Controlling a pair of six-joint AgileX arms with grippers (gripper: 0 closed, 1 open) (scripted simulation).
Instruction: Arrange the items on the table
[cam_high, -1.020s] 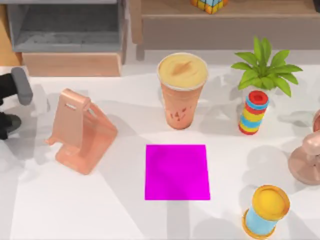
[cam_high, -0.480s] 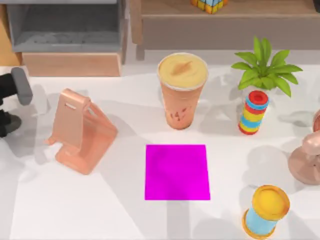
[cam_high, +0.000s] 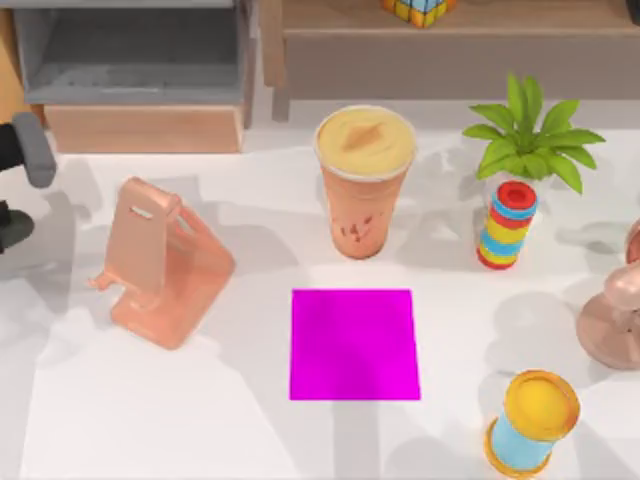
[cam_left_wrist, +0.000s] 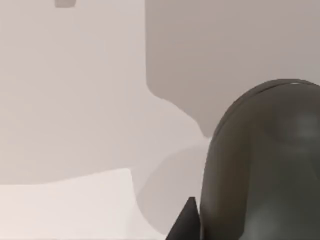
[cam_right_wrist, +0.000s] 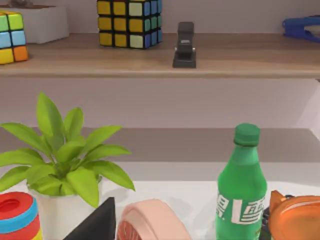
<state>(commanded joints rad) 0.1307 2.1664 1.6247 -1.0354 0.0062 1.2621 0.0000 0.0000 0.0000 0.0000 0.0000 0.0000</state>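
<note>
White counter carries orange cup behind magenta pad; left claw at left edge, grip state indeterminable

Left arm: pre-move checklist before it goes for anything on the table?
1. Left gripper location: at the table's left edge, near the pink stand. ok.
2. Left jaws state: cannot tell.
3. Drink cup upright, behind the magenta pad: ok.
4. Pad free of objects: ok.
5. What the dark rounded shape close in the left wrist view is: cannot tell.
6. Ring stack and spool standing apart from the pad: ok.
</note>
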